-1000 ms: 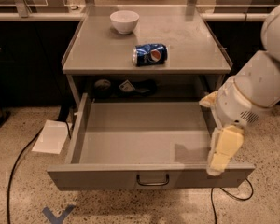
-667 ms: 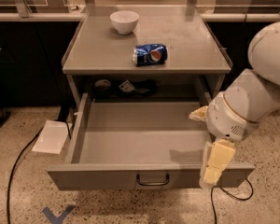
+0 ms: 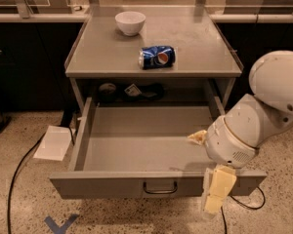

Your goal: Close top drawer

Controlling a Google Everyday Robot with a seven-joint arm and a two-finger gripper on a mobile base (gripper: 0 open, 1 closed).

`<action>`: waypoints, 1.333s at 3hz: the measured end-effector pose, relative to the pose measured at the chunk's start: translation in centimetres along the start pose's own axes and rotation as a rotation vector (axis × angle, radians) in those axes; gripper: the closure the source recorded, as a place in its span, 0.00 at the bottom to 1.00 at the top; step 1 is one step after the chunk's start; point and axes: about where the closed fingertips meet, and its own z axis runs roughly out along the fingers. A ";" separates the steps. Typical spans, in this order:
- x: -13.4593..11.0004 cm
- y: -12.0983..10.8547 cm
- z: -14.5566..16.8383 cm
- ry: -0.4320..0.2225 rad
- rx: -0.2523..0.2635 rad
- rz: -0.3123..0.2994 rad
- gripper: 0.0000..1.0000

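Note:
The top drawer (image 3: pixel 112 185) is a wide grey metal tray, pulled far out of the grey cabinet, and its tray holds nothing. Its flat front panel faces the camera, with a small dark wire handle (image 3: pixel 159 187) at centre. My gripper (image 3: pixel 213 206) hangs cream-coloured below the white arm (image 3: pixel 246 126). It points down in front of the right end of the front panel, right of the handle. It covers part of the panel there.
On the cabinet top (image 3: pixel 195 48) lie a white bowl (image 3: pixel 130 22) and a crushed blue soda can (image 3: pixel 156 57). Dark items (image 3: pixel 132 90) sit on the shelf behind the drawer. A sheet of paper (image 3: pixel 53 143) and a black cable (image 3: pixel 19 172) lie on the floor at left.
My arm has moved down and toward the camera. The gripper went from above the drawer's right front corner to in front of the front panel. The drawer has not moved.

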 end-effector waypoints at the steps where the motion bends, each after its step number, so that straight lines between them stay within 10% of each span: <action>1: -0.8 1.8 0.8 -0.024 -0.042 -0.032 0.00; 4: -0.3 3.1 4.0 -0.014 -0.099 0.002 0.00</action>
